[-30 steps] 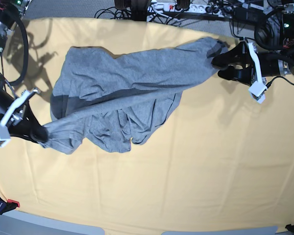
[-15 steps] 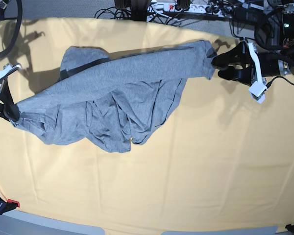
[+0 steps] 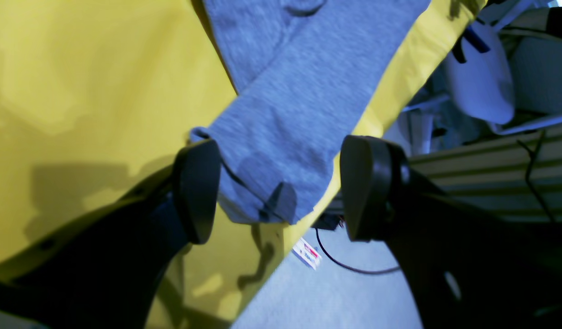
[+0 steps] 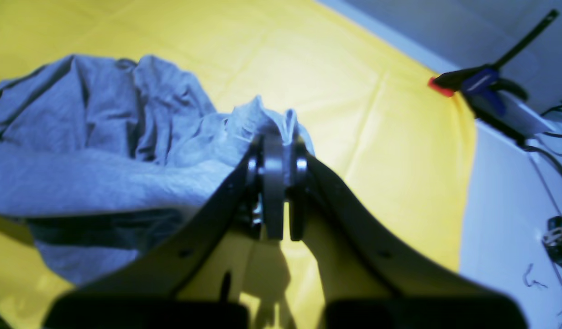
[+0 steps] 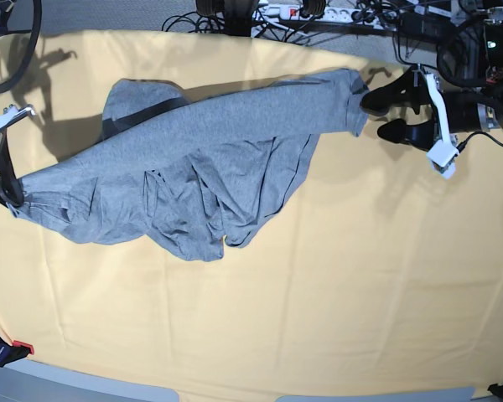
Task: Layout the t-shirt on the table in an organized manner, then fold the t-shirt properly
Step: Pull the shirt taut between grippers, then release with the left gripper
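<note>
At the far left the right gripper point(image 5: 7, 191) is clamped tight on a bunched edge of the t-shirt point(image 5: 210, 159) — soft heather-grey knit, crumpled in folds, stretched across the yellow table point(image 5: 335, 285). At the right the left gripper point(image 5: 375, 115) stands wide open, the shirt's corner just beyond its fingertips. Cables point(image 5: 318, 12) crowd the far edge.

— How did the left end effector point(image 5: 384, 115) stand?

— Its jaws gaped wide, dark pads point(image 3: 196, 189) well apart, gripping nothing; the forearm ran back behind it, angled down, the gripper well above the table.

— And the right end effector point(image 4: 277, 151)?

— Clamped tight, a bunch of the t-shirt point(image 5: 210, 159) pinched between its fingertips, sticking out just beyond them. Its arm reached in from behind, angled down.
</note>
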Robot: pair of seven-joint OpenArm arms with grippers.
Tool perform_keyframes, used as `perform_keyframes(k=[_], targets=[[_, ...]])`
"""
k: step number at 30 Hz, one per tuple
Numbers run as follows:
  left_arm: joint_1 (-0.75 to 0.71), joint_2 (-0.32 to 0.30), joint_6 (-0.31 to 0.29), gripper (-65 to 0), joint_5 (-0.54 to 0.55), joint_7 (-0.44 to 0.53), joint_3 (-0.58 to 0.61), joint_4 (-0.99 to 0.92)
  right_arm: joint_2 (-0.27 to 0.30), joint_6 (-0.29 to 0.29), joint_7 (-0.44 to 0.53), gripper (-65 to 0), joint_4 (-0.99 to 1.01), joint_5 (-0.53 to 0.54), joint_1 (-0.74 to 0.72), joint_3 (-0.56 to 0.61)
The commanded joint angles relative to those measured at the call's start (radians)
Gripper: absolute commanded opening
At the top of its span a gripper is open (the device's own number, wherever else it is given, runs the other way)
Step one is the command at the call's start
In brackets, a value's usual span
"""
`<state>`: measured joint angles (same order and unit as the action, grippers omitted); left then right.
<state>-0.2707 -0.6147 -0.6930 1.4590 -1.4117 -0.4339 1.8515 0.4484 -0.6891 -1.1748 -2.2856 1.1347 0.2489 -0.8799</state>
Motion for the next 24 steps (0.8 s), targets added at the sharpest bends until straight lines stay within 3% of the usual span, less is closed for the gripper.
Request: perform_keyframes(k=[1, 5, 12, 19, 24], targets=[[0.008, -0.014, -0.005, -22.1, 0.013, 0.027, -0.014, 0.016, 0.020, -0.002, 0.030, -65.0, -0.009, 0.013, -0.008, -0.019], [0.005, -0.014, -0.005, -22.1, 0.002, 0.019, -0.014, 0.016, 0.020, 0.001, 0.034, -65.0, -0.009, 0.013, -0.008, -0.060], [0.005, -0.013, -0.005, -22.1, -0.124, 0.020, -0.010, 0.015, 0.020, 0.004, 0.031, -65.0, -0.008, 0.010, 0.016, -0.065], [0.005, -0.014, -0.005, -22.1, -0.009, 0.015, 0.063, 0.016, 0.019, 0.005, 0.033, -65.0, -0.007, -0.018, 0.026, -0.066], [0.005, -0.014, -0.005, -22.1, -0.127, 0.048, 0.168, 0.015, 0.019, 0.005, 0.033, -65.0, -0.007, -0.017, 0.029, -0.066]])
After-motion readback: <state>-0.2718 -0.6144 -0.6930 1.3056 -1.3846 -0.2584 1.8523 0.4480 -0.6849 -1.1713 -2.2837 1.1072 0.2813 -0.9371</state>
